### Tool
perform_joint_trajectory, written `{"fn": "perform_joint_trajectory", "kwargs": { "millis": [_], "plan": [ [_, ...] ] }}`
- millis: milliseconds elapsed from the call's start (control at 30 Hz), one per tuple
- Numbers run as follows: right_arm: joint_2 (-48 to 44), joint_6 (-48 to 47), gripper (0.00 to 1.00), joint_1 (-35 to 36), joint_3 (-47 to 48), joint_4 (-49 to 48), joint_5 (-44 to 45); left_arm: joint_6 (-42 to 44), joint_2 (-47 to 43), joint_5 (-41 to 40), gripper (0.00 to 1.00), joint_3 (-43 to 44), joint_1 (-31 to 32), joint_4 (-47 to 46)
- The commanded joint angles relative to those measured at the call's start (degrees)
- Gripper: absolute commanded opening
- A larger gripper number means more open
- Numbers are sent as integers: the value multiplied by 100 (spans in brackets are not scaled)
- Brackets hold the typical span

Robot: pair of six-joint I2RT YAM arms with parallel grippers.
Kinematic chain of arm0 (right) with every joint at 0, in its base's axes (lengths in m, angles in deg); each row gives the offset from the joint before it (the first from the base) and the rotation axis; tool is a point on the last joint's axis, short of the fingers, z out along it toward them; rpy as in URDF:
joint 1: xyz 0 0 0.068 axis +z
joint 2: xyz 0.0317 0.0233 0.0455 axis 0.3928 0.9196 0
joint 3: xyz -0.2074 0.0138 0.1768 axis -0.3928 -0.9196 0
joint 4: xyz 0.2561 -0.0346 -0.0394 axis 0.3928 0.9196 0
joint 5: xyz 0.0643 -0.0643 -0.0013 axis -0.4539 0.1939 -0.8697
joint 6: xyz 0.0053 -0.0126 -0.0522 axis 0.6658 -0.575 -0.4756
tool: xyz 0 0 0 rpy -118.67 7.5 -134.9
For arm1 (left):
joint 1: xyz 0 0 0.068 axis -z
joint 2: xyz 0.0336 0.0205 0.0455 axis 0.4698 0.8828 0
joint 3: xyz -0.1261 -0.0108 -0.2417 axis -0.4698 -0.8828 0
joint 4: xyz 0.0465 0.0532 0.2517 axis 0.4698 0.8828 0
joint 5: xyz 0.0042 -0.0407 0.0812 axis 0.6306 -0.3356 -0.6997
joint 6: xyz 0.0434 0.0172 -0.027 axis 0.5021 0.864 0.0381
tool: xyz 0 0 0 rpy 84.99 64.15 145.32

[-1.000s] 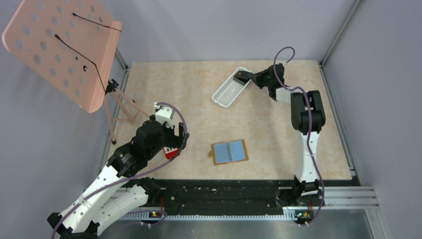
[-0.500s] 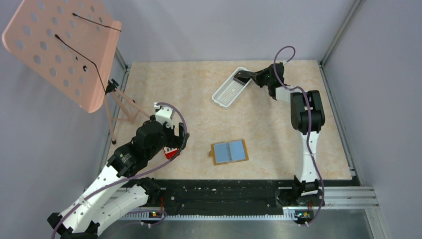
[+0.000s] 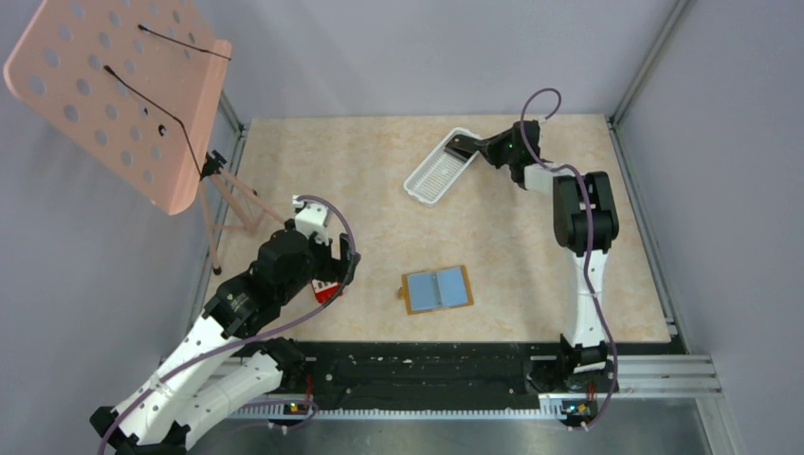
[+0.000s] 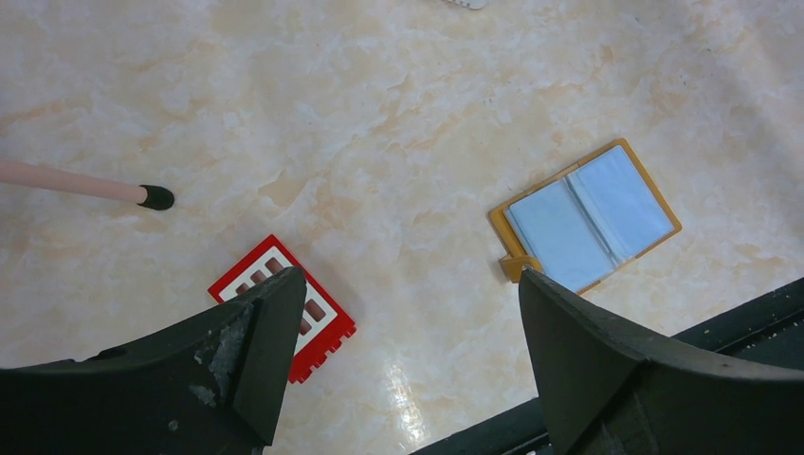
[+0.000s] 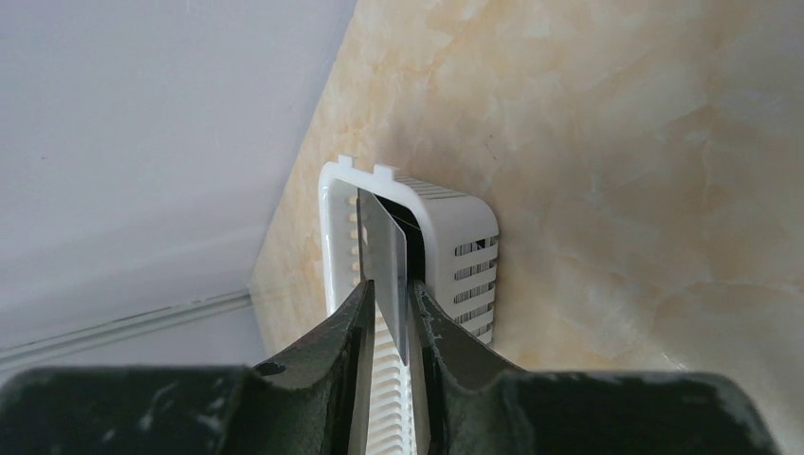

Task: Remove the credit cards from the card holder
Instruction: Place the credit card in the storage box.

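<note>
— So, what do you see from where you stand?

— A small tan-brown leather-like bifold card holder (image 3: pixel 437 289) lies open and flat on the beige marbled table top (image 3: pixel 531 275), toward the near edge, between the two arms. Its pale blue-grey inner panels face up, and a little tab sticks out on its left edge. Whether cards sit in those panels I can't make out.

— And the arms?

— The left gripper (image 3: pixel 337 270) hangs above the table to the left of the holder, well apart from it. Its jaws are spread wide with nothing between them. Below it lies a flat red rectangular piece with a white slotted face (image 4: pixel 284 318). A pink leg with a black foot (image 4: pixel 156 197) rests on the table farther off.

— The other one?

— The right gripper (image 5: pixel 387 289) is out at the far side, over one end of the long white slotted plastic tray (image 5: pixel 455 237). A thin grey rectangular card (image 5: pixel 384 251) stands on edge between its fingers, jutting out over the tray's inside. The jaws leave only a narrow gap, about filled by the card. Whether they pinch it or merely flank it, I can't tell from here.
</note>
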Motion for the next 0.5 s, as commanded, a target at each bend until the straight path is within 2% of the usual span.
{"fn": "perform_joint_trajectory", "kwargs": {
  "millis": [0,233,467],
  "plan": [
    [-206,-250,21,90,355,214,165,83,-83,66,88,-33,-25,-252],
    [-247,-335,24,95,453,532,248,81,-78,100,88,-21,-57,-267],
    [-362,-448,32,94,506,738,355,83,-93,125,88,-28,-75,-269]
  ]
}}
